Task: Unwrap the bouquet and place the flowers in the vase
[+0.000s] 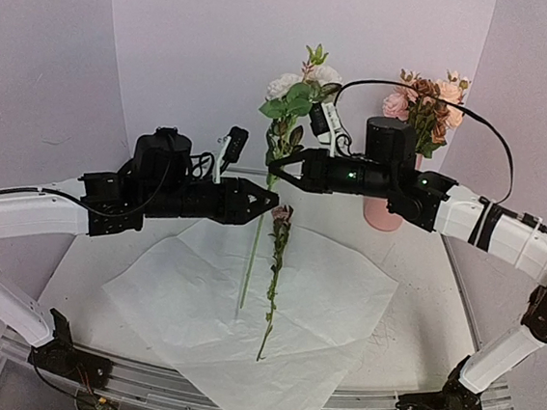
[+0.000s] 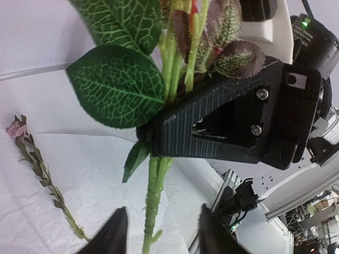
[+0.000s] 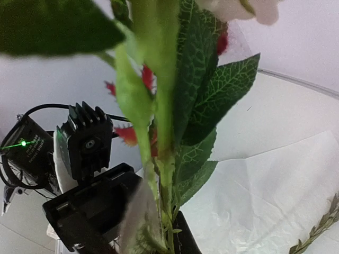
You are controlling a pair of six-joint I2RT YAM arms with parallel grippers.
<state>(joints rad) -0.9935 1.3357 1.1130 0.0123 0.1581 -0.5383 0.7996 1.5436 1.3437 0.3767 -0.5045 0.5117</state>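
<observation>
A: Where are the flowers [image 1: 293, 105] to be found, and how is their long axis set?

B: They are held in the air above the spread white paper [image 1: 343, 289], very nearly upright. The blooms are carried at the top and the bare stem ends are left hanging free just above the sheet.

A: By which gripper are they held?

B: By the right gripper [image 1: 278, 174], whose jaws are seen clamped across the stems just under the leaves. The left gripper [image 1: 272, 202] is placed immediately below it. Its fingers [image 2: 114, 235] are parted on either side of the stem, and no contact can be made out, so nothing is judged to be carried there.

A: And the vase [image 1: 381, 213]?

B: It is stood on the table to the right of the bunch, partly hidden behind the right arm (its mouth cannot be seen from above). The right arm is therefore the nearer one, and it is the one loaded.

A: What is the coming move judged to turn on?

B: The stem ends must be raised above the rim and carried rightward while the upright axis is kept. A tilt would likely send them against the wall of the vase.

A: Is anything else left on the paper?

B: One thin sprig [image 1: 275, 263] is laid along it, beside the hanging stem.
</observation>
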